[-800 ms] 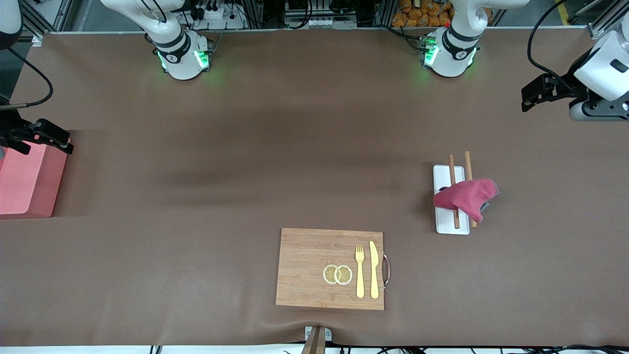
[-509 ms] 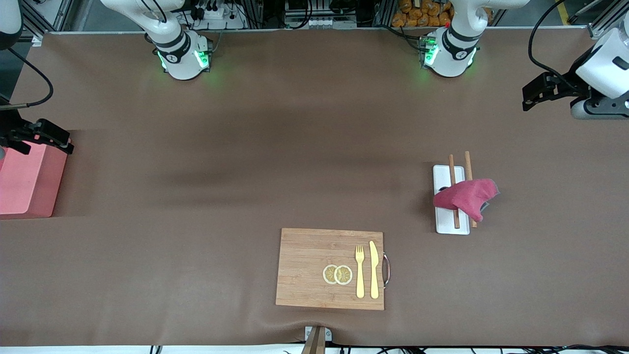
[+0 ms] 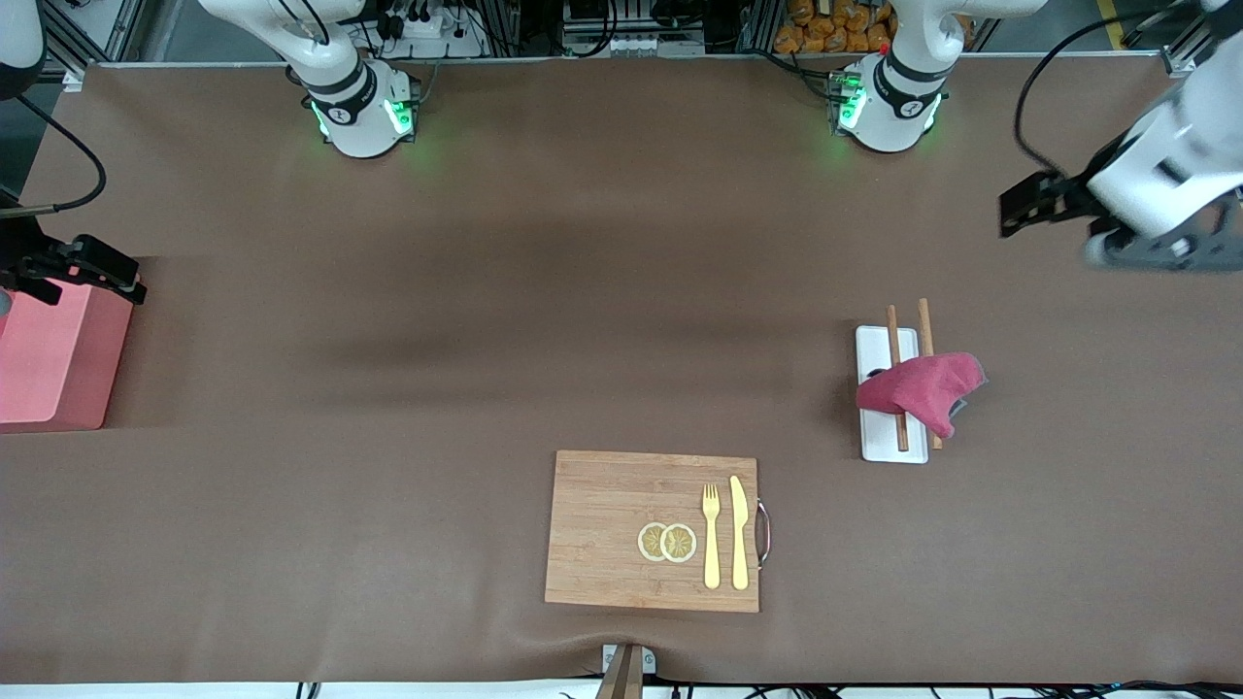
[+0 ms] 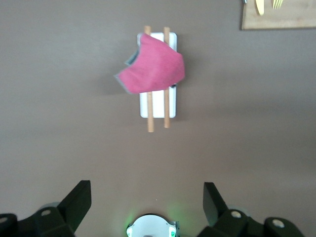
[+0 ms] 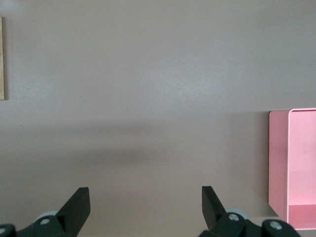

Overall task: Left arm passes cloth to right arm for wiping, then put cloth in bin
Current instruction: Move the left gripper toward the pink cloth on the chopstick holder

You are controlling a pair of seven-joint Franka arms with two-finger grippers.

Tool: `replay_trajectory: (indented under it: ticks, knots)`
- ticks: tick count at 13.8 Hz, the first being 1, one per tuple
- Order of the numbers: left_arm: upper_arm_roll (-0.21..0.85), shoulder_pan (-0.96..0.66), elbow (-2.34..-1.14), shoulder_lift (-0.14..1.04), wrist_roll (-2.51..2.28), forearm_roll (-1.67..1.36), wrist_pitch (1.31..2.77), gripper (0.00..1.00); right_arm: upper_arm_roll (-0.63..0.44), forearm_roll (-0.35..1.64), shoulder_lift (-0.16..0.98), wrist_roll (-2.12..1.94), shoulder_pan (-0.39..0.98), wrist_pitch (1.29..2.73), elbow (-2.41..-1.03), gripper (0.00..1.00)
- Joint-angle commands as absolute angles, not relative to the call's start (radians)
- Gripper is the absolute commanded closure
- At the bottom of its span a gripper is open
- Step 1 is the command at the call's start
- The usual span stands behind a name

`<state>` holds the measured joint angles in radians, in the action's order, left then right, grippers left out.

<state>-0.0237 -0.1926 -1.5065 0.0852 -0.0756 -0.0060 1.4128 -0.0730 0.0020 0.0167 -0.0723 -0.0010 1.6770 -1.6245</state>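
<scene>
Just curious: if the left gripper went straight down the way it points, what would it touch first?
Probably bare table: the open left gripper points down at it, with the cloth on the white tray off to one side.

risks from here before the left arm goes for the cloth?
1. The cloth is draped over two chopsticks on a white tray. A deep pinch by the left gripper, fingers open, could catch a chopstick or drag the tray.
2. The right gripper, open, waits above bare table beside the bin at the right arm's end of the table, so the handover needs a long reach with the cloth hanging loose.
</scene>
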Motion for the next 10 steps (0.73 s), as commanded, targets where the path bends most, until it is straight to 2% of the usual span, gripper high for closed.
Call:
replay_trajectory:
  ticks: [1, 7, 10]
  knots:
    - [-0.017, -0.207, -1.486, 0.219, -0.054, -0.023, 1.466, 0.00, -0.078, -0.015, -0.008, -0.064, 0.008, 1.664, -1.648, 0.00]
    - [-0.020, -0.203, -1.490, 0.448, 0.260, 0.006, 1.710, 0.00, -0.080, -0.012, -0.005, -0.071, 0.002, 1.663, -1.648, 0.00]
    - [-0.023, -0.186, -1.517, 0.460, 0.292, 0.032, 1.712, 0.00, -0.080, -0.006, -0.002, -0.074, 0.008, 1.661, -1.649, 0.00]
